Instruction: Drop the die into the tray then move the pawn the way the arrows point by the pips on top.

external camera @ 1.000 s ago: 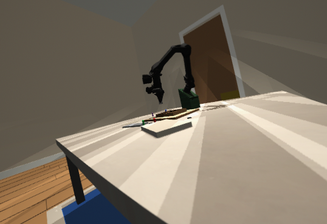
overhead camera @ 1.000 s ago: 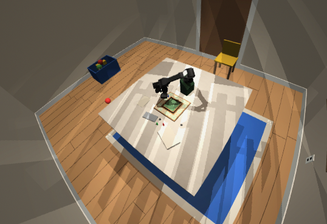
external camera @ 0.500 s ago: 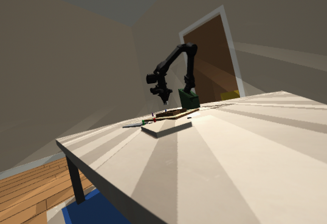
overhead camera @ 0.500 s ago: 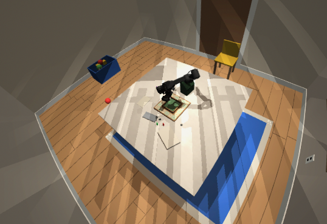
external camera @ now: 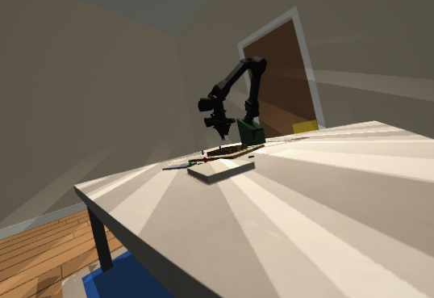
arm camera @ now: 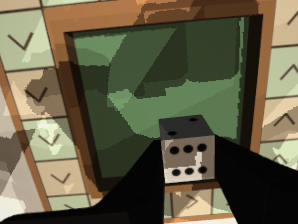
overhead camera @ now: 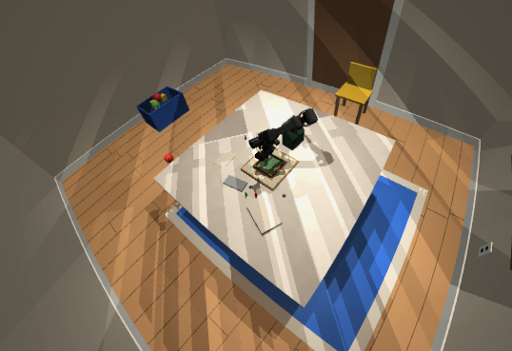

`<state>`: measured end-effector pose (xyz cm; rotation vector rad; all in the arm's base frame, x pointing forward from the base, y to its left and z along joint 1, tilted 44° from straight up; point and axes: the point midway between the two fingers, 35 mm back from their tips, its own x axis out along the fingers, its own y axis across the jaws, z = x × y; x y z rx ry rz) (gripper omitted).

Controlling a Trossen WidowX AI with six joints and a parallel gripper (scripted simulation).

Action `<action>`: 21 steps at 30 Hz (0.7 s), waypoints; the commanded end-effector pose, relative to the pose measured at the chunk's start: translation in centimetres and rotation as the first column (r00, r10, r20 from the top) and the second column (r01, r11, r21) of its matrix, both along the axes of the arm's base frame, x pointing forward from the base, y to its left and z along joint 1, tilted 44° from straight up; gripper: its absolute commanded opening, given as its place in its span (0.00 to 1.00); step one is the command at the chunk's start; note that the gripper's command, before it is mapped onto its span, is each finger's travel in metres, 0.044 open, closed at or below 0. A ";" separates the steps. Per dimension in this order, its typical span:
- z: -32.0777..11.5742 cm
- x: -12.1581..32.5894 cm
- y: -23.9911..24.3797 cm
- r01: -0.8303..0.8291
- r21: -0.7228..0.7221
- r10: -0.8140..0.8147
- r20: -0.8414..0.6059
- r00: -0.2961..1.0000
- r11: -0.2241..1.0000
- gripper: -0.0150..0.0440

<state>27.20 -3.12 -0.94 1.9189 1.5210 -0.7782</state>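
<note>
My gripper [overhead camera: 267, 157] [external camera: 224, 136] [arm camera: 183, 144] is shut on the die [arm camera: 187, 159], which shows a light face with six pips and a dark face with two in the wrist view. It holds the die above the green-floored dice tray [overhead camera: 269, 166] [arm camera: 165, 112], near one side of it in the wrist view. The tray has a brown rim and sits in the middle of the board [overhead camera: 252, 174] [arm camera: 59, 178], inside a ring of cream and green squares with arrows. A small blue pawn [external camera: 220, 147] shows at the board in the exterior view; the wrist view does not show it.
A purple piece [overhead camera: 246, 137] [external camera: 202, 152] stands off the board. A green piece [overhead camera: 246, 195] [external camera: 190, 161], a red piece [overhead camera: 255, 195] [external camera: 205, 159] and a small dark object [overhead camera: 284, 196] [external camera: 251, 157] are near it. A grey flat slab [overhead camera: 235, 184] and a pale block [overhead camera: 264, 221] [external camera: 230, 169] lie beyond.
</note>
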 end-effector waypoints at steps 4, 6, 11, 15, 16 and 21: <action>-0.6 -0.4 0.5 -0.029 -0.168 0.014 -0.089 0.996 0.985 0.25; -0.8 -0.5 0.6 -0.038 -0.227 0.012 -0.115 0.993 0.973 0.25; -1.2 -0.8 0.7 -0.053 -0.375 -0.009 -0.161 0.987 0.926 0.25; -1.3 -0.8 0.8 -0.051 -0.490 -0.040 -0.174 0.984 0.870 0.25; -1.3 -0.8 0.7 -0.049 -0.518 -0.048 -0.173 0.984 0.854 0.25; -1.6 -1.0 0.9 -0.022 -0.648 -0.096 -0.147 0.984 0.762 0.25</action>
